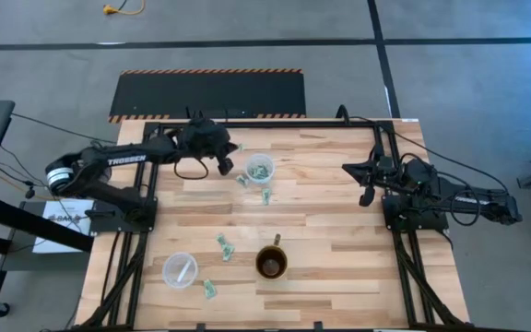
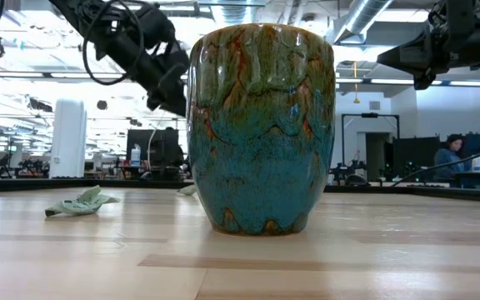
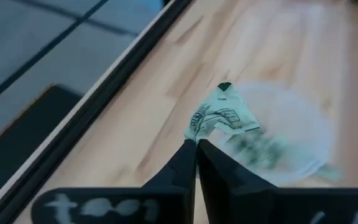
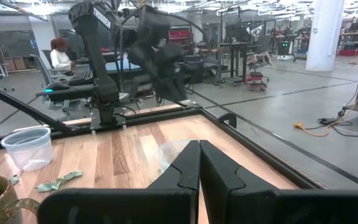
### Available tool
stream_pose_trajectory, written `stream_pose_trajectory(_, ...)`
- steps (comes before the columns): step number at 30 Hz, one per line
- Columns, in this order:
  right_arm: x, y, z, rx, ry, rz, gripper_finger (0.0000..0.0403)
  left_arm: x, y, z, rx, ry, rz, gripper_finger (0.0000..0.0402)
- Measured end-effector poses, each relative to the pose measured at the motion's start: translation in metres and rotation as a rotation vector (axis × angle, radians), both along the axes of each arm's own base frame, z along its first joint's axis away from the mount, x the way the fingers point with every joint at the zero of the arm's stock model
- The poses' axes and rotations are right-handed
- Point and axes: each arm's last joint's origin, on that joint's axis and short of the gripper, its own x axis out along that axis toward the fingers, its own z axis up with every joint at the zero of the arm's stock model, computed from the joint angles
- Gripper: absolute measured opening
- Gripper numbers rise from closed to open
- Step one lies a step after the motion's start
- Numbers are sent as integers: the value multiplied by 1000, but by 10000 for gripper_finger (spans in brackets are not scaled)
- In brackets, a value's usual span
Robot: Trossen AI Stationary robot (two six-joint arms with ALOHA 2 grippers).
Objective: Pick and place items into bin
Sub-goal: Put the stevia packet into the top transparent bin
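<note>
Green-white item (image 3: 219, 117) pinched in left gripper (image 3: 196, 144) above bin (image 1: 259, 167) (some already inside) | several remain | right gripper (image 4: 199, 144) clenched empty.

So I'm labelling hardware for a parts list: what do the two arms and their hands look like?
Both arms are dark, jointed, with loose black cables looping along them. The left arm carries white TROSSEN lettering and a white-and-black ring at its base end. Left hand and right hand each have two black, flat, tapered fingers; blurred white lettering shows on the body behind the left hand's fingers.
</note>
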Motion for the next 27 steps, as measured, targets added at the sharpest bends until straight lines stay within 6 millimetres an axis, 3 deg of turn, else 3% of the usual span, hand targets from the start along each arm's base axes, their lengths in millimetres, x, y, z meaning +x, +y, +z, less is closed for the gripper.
stream_pose_trajectory(9,0,0,0,0,0,0,0,10,-12,1,-16,-41,-95,0)
stream_pose_trajectory(27,0,0,0,0,0,0,0,13,-18,-1,-77,-52,-178,0)
